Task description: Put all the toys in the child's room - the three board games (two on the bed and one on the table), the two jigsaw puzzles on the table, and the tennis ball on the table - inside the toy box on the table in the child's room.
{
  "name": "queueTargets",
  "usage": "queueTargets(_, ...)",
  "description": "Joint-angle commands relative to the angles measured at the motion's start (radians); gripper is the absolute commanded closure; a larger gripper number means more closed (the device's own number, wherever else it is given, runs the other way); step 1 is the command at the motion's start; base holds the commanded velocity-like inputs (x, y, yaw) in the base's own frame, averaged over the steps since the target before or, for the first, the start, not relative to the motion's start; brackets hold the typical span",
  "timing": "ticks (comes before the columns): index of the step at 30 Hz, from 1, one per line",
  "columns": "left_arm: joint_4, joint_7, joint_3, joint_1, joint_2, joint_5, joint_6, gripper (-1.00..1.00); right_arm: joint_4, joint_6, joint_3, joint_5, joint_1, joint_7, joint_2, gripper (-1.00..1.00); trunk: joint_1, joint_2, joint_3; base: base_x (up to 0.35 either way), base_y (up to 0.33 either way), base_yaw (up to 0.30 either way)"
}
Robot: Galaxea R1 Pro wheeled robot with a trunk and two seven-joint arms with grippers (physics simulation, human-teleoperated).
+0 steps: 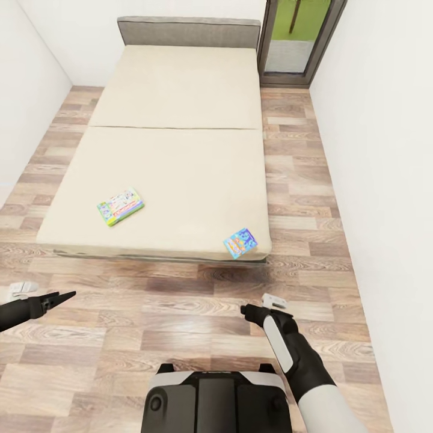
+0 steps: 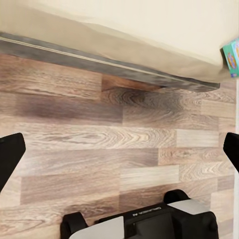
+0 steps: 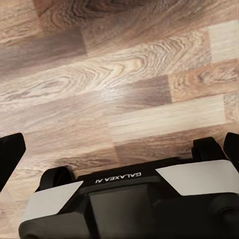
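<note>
Left gripper [image 1: 65, 295] hangs over the wood-plank floor [image 1: 180, 325] short of the bed [image 1: 180, 180], fingers spread wide, nothing between them. In the left wrist view I see its two dark fingertips [image 2: 11, 154] far apart at the frame edges, bare floor between. Right gripper [image 1: 255, 308] same story: also over the floor, just off the bed's near edge. Right wrist view shows both fingertips [image 3: 10, 159] well apart and empty.

Bed has a plain beige mattress on a dark grey frame, grey headboard [image 1: 189, 30] at the far end. Two board games lie flat on the mattress near its near edge. Larger green-and-yellow board game [image 1: 120, 206] sits toward my left side, slightly rotated. Smaller blue board game [image 1: 240, 242] sits at the near corner on my right side, close to the mattress edge; I also catch its corner [image 2: 230, 57] in the left wrist view. The two are well apart from each other.

Glass door [image 1: 297, 39] stands beside the headboard. Robot base [image 1: 213, 397] shows in front of the bed, and I see it [image 3: 129, 199] with "GALAXEA AI" lettering in the right wrist view.
</note>
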Motion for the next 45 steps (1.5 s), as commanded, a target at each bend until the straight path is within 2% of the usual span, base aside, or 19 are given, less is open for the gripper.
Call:
queueTargets(1, -0.001, -0.009, 0.002, -0.001, 0.0, -0.009, 0.01, -1.0, 0.006, 0.002, 0.001, -0.011, 0.0, -0.01, 0.0, -1.0, 0.001, -0.002, 0.001, 0.0, 0.0, 0.0)
queueTargets(5, 0.0, -0.011, 0.002, -0.001, 0.0, -0.009, 0.01, -1.0, 0.036, 0.003, -0.007, -0.025, 0.0, -0.01, -0.005, -1.0, 0.001, -0.002, 0.007, 0.0, 0.0, 0.0)
queueTargets(11, 0.015, -0.009, 0.0, 0.0, -0.004, -0.01, 0.01, -1.0, 0.049, 0.004, -0.027, -0.098, 0.0, -0.007, -0.021, -1.0, 0.001, -0.002, 0.017, 0.0, 0.0, 0.0)
queueTargets(12, 0.027, -0.008, -0.001, 0.0, -0.008, -0.011, 0.01, -1.0, 0.055, 0.003, -0.032, -0.114, 0.0, -0.004, -0.03, -1.0, 0.001, -0.002, 0.019, 0.0, 0.0, 0.0)
queueTargets(15, 0.036, -0.007, -0.002, 0.0, -0.012, -0.012, 0.01, -1.0, 0.069, 0.003, -0.036, -0.125, -0.001, 0.016, -0.049, -1.0, 0.001, -0.002, 0.024, 0.0, 0.0, 0.0)
queueTargets(17, 0.039, -0.007, -0.002, 0.0, -0.013, -0.012, 0.009, -1.0, 0.077, 0.005, -0.037, -0.127, -0.001, 0.044, -0.063, -1.0, 0.001, -0.002, 0.027, 0.0, 0.0, 0.0)
queueTargets(21, 0.04, -0.008, -0.004, -0.001, -0.013, -0.011, 0.009, -1.0, 0.107, 0.007, -0.038, -0.121, -0.001, 0.071, -0.073, -1.0, 0.001, -0.002, 0.034, 0.0, 0.0, 0.0)
queueTargets(37, 0.04, -0.006, -0.007, -0.001, -0.014, -0.011, 0.009, -1.0, 0.142, 0.011, -0.038, -0.124, -0.011, 0.08, -0.081, -1.0, 0.001, -0.002, 0.061, 0.0, 0.0, 0.0)
queueTargets(41, 0.041, -0.006, -0.006, -0.001, -0.014, -0.009, 0.007, -1.0, 0.143, 0.01, -0.038, -0.129, -0.01, 0.08, -0.106, -1.0, 0.001, -0.002, 0.067, 0.0, 0.0, 0.0)
queueTargets(45, 0.041, -0.005, -0.006, -0.001, -0.014, -0.011, 0.007, -1.0, 0.143, 0.009, -0.038, -0.13, -0.01, 0.08, -0.113, -1.0, 0.001, -0.002, 0.074, 0.0, 0.0, 0.0)
